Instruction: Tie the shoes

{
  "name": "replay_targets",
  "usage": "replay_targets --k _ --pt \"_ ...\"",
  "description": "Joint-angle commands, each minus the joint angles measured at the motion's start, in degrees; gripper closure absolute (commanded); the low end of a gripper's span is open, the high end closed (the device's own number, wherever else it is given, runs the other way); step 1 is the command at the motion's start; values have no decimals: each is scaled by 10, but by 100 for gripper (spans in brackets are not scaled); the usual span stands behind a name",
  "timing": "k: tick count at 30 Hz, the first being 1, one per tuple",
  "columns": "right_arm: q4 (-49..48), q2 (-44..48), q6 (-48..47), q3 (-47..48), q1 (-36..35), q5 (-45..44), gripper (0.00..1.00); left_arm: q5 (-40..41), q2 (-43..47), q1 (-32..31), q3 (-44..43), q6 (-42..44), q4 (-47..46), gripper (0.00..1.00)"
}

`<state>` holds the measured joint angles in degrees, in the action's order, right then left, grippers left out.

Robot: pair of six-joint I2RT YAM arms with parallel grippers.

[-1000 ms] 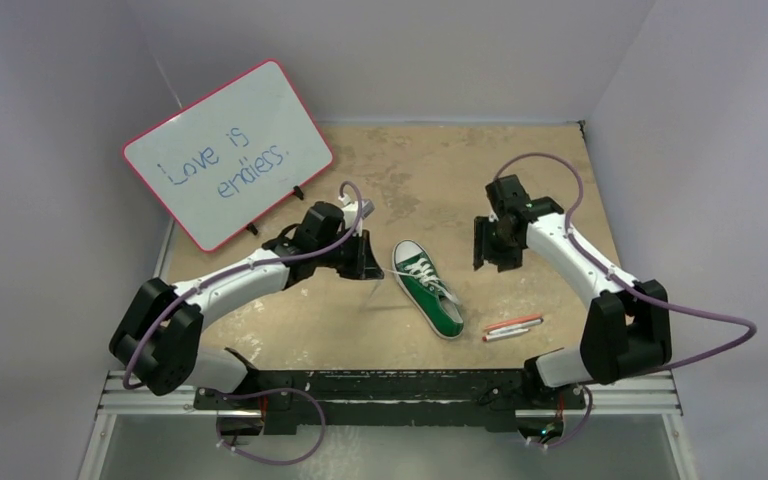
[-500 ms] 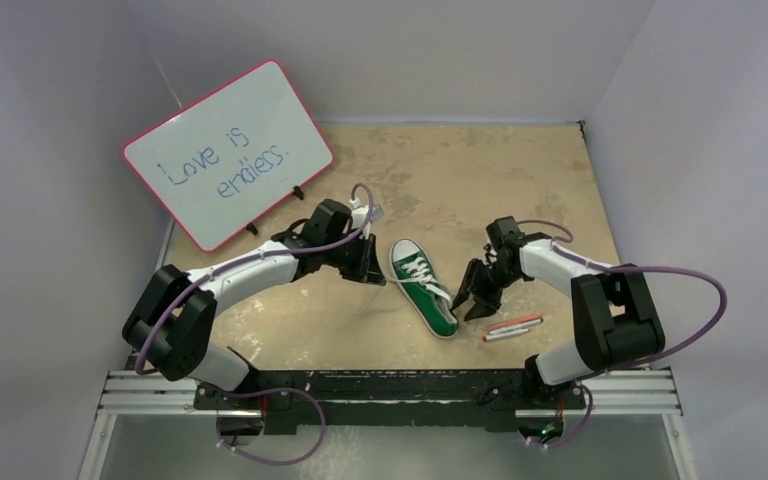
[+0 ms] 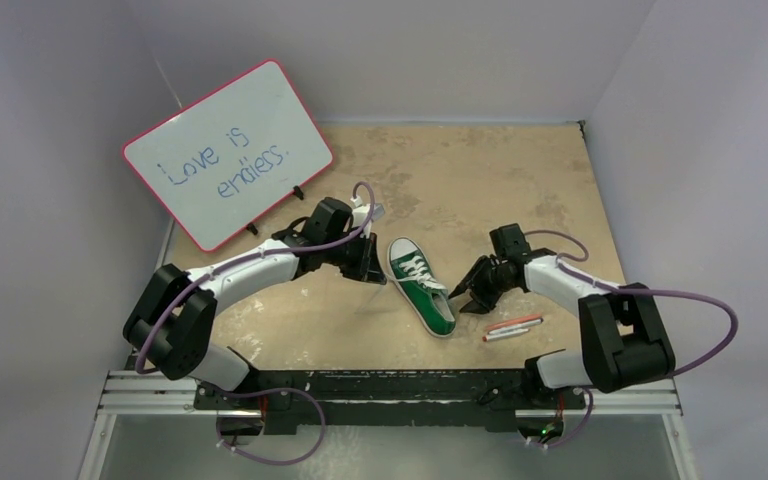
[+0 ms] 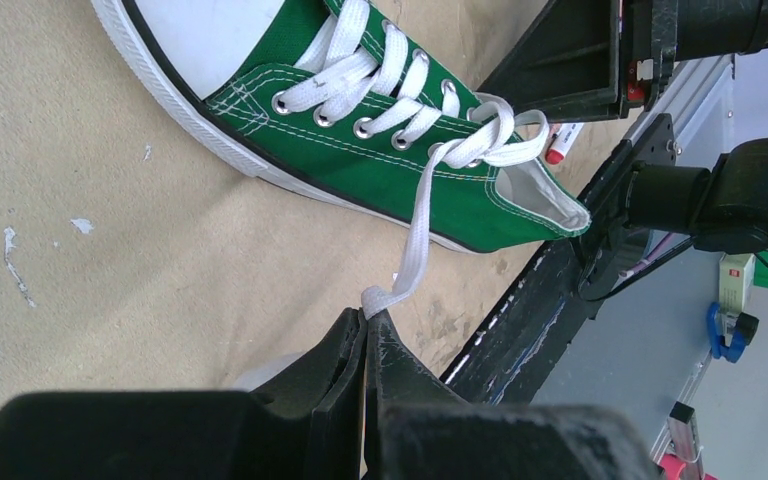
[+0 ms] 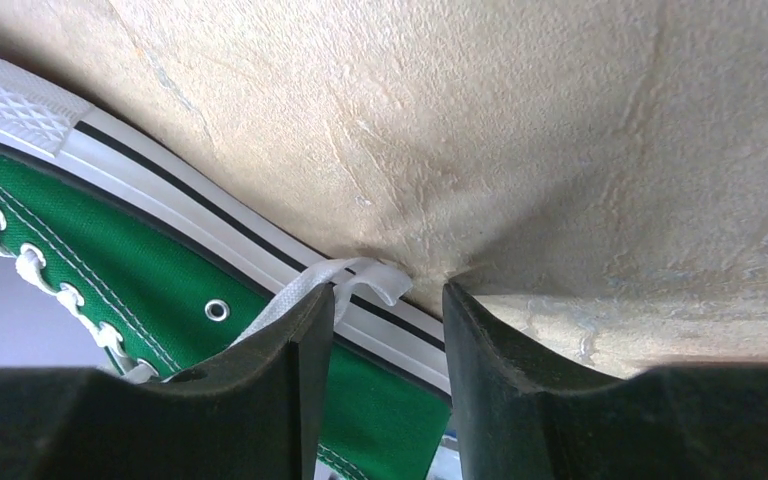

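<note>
Trouble is likeliest on the near side. The loose lace tip (image 5: 360, 281) hangs curled, tight against the sole of the sneaker (image 3: 423, 287), so it could be missed, or the sole pinched with it, if the right gripper (image 5: 390, 300) is closed too shallow. That gripper is spread moderately wide beside the sneaker's heel end, its fingers astride the tip, and nothing is gripped. Farther off, beside the sneaker's toe end, the left gripper (image 4: 365, 322) is clamped on the end of the other lace (image 4: 415, 230). A hard pull there could drag the light sneaker, or the lace could be slipped free.
</note>
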<state>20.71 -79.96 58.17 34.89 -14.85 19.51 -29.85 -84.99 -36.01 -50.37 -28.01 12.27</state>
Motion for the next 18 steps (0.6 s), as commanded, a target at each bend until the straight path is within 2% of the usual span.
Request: replay_targets --k 1,6,9,10,12,13,15,18 --pt "-47 8 54 -19 -6 -29 54 -11 12 3 -6 -3 -15 100" --pt "-81 9 88 -43 -11 -15 54 -10 11 3 0 -8 -24 100" --pt "-103 32 121 -65 -13 -24 67 -10 12 4 0 -15 -29 100" --pt "-109 36 127 -72 -14 -30 74 -9 14 3 0 -16 -29 100" --pt "-106 47 133 -76 -14 -56 94 -3 22 3 0 -20 -28 100" --pt "-97 56 130 -75 -13 -71 100 2 28 3 1 -22 -28 100" --pt "-55 81 112 -61 -13 -103 100 13 39 3 6 -26 -25 100" --pt "37 121 72 -8 -11 -211 100 37 53 3 8 -26 3 100"
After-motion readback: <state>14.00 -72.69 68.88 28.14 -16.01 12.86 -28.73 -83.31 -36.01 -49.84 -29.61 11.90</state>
